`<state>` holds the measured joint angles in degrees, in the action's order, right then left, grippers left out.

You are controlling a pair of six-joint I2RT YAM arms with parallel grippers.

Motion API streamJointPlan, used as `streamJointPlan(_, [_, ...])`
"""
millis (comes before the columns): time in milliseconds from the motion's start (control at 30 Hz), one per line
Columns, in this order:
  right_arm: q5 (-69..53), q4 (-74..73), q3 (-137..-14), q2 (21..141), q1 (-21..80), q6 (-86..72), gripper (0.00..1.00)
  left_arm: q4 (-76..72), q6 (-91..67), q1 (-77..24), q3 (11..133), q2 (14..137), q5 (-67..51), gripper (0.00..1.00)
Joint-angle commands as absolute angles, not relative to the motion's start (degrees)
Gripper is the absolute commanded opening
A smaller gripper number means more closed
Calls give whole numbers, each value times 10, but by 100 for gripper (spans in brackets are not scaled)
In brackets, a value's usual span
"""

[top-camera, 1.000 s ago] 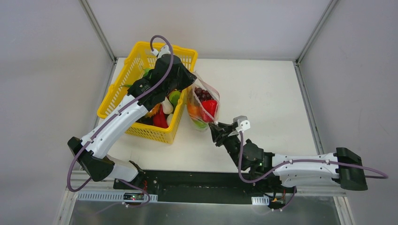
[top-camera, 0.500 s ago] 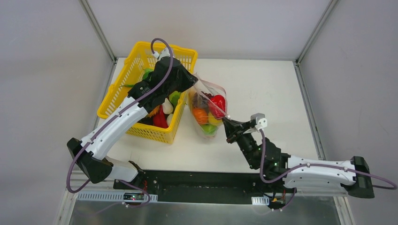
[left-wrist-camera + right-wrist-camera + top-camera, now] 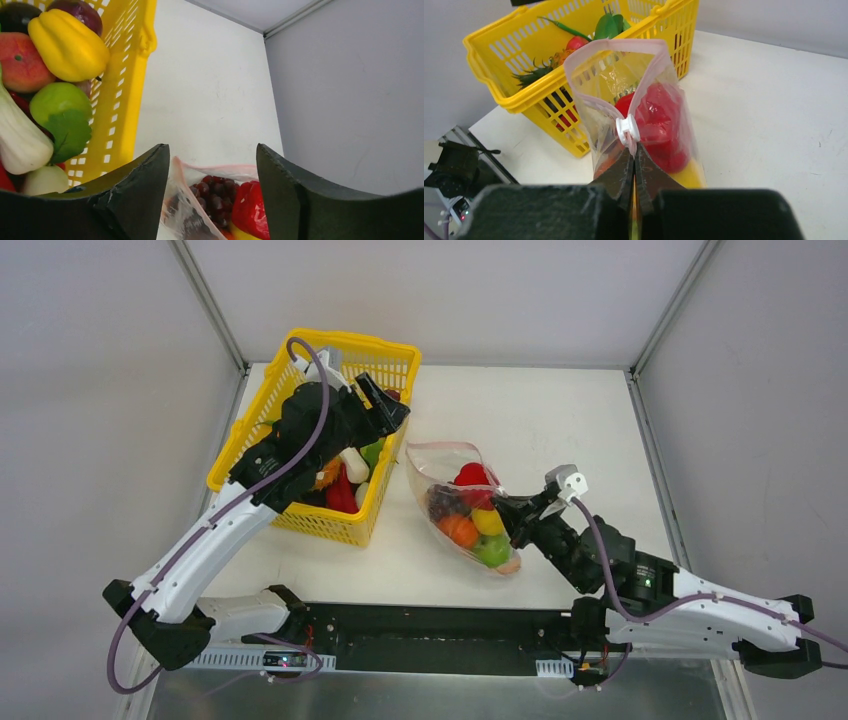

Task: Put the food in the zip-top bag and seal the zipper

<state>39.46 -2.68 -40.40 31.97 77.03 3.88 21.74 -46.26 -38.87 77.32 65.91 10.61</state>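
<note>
Nearest the bases, the right pincer (image 3: pixel 633 150) is pressed together on the corner of the zip-top bag (image 3: pixel 455 502), just under a small white slider (image 3: pixel 628 129) where the two sides of the pink zipper (image 3: pixel 621 44) meet. The bag hangs from this pincer, its mouth gaping in a loop toward the far left. A red pepper (image 3: pixel 470 478), grapes (image 3: pixel 443 502), an orange (image 3: pixel 460 530), a lemon (image 3: pixel 487 520) and a green apple (image 3: pixel 493 551) are inside. The film looks thin, crinkly and slippery, with no shape of its own. The toy food is probably light but loose, so it will likely roll and drag the bag about. The firmer zipper strip seems the only sound place to grip, one end anchored while the other end is drawn or pressed shut. Farther off, the left pincer (image 3: pixel 388 405) hangs over the right-hand wall of the yellow basket (image 3: pixel 300 350), fingers apart and holding nothing. From its wrist view the bag's mouth shows below, between the fingers. A second ago this pincer was closed on the bag's mouth against the basket, and the bag hung upright between both arms. Since then it has let go and drawn back. The right arm has swung rightward, and the bag has been pulled away from the basket, still hanging upright.
</note>
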Motion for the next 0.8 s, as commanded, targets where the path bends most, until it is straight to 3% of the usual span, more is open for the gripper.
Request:
streamJointPlan(0, [337, -111, -454, 331, 763, 34, 0, 189, -342, -385, 770, 630, 42, 71])
streamJointPlan(133, [288, -141, -481, 336, 759, 35, 0, 157, -234, -385, 779, 635, -92, 88])
streamJointPlan(333, [228, -186, -538, 363, 755, 39, 0, 120, -124, -393, 839, 677, -349, 89])
streamJointPlan(567, [191, -229, -578, 395, 727, 39, 0, 230, 85, -502, 904, 725, -374, 89])
streamJointPlan(767, [91, -232, -581, 414, 621, 26, 0, 239, 132, -518, 872, 728, -414, 86])
